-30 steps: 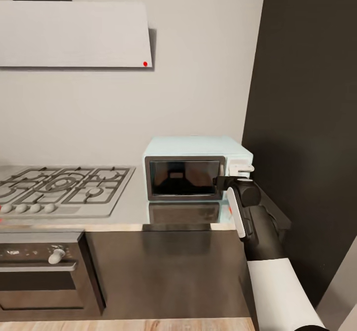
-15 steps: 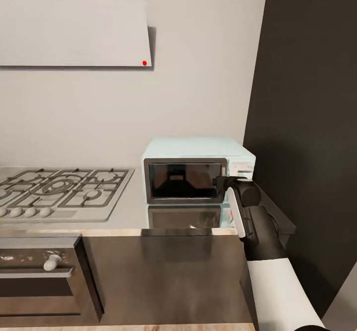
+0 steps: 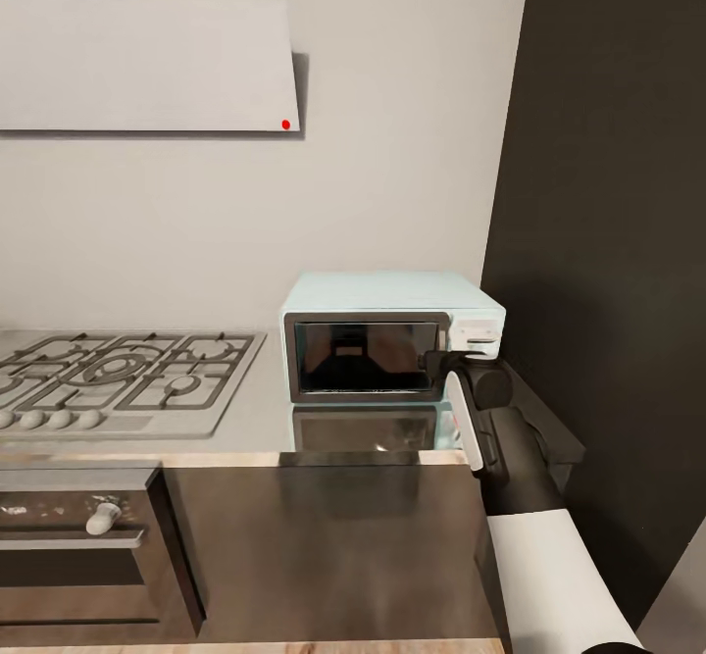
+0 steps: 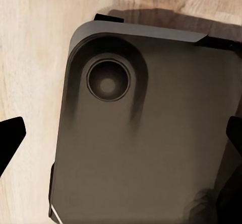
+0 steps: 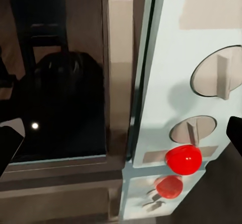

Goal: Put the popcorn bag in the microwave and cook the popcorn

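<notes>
The pale mint-blue microwave [image 3: 382, 293] stands on the glossy grey countertop [image 3: 257, 411] against the wall, its dark glass door shut. My right gripper [image 3: 438, 361] hovers at the door's right edge, just in front of the control panel. In the right wrist view the microwave [image 5: 169, 58] is very close, showing its vertical door handle [image 5: 120, 58], two knobs and a red round light [image 5: 183, 159]. My right gripper [image 5: 121, 138] is open, its fingertips [image 5: 9, 144] spread wide around the handle and panel. A dark rounded shape behind the glass is unclear. The popcorn bag is out of view.
A grey gas hob [image 3: 118, 375] lies left of the microwave, with a dark built-in oven [image 3: 83, 546] below it. A tall dark cabinet [image 3: 608, 242] stands at the right and a hood [image 3: 147, 66] hangs above. My open left gripper [image 4: 121, 136] points down at the robot's dark base [image 4: 151, 133] over wood floor.
The head camera shifted slightly a second ago, then held still. My right gripper has edged a little closer to the microwave's door edge. The door has stayed shut.
</notes>
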Available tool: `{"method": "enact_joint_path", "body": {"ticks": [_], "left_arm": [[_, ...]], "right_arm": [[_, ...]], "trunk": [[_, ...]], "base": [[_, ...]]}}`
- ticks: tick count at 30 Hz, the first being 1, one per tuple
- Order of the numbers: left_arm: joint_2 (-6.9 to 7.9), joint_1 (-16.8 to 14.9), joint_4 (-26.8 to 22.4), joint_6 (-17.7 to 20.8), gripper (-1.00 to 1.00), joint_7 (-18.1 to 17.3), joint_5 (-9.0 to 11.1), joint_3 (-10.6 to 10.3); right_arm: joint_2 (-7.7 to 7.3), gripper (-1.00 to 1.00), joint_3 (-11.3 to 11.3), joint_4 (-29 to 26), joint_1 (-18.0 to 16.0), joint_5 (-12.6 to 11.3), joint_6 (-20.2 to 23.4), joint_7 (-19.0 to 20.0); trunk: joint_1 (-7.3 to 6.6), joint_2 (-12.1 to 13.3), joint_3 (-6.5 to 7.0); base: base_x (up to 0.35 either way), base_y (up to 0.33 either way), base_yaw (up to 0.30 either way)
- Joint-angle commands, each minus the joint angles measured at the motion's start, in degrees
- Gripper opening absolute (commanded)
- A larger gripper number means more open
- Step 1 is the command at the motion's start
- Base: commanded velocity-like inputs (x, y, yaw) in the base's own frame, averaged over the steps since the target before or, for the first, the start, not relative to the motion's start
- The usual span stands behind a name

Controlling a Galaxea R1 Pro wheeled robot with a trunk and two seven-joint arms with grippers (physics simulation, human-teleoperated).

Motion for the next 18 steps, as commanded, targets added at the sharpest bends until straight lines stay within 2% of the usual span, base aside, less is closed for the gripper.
{"method": "enact_joint_path", "body": {"ticks": [1,6,14,18], "left_arm": [[-0.01,0.00,-0.04,-0.12,1.00,-0.03,0.44,-0.05],[0.04,0.00,-0.03,-0.12,1.00,0.02,0.60,0.02],[0.08,0.00,0.00,-0.12,1.00,0.01,0.58,-0.06],[0.08,0.00,-0.03,-0.12,1.00,0.05,0.61,-0.04]], "right_arm": [[0.00,1.00,0.07,-0.01,-0.04,0.21,0.31,-0.07],[0.00,1.00,0.11,0.09,-0.04,0.23,0.25,-0.07],[0.00,1.00,0.10,0.09,-0.04,0.24,0.22,-0.07],[0.00,1.00,0.10,0.09,-0.04,0.24,0.23,-0.05]], "trunk": [[0.00,-0.03,-0.06],[0.00,-0.03,-0.06],[0.00,-0.03,-0.06],[0.00,-0.03,-0.06]], "base": [[0.000,0.000,0.000],[0.021,0.000,0.000],[0.159,0.000,0.000],[0.058,0.000,0.000]]}}
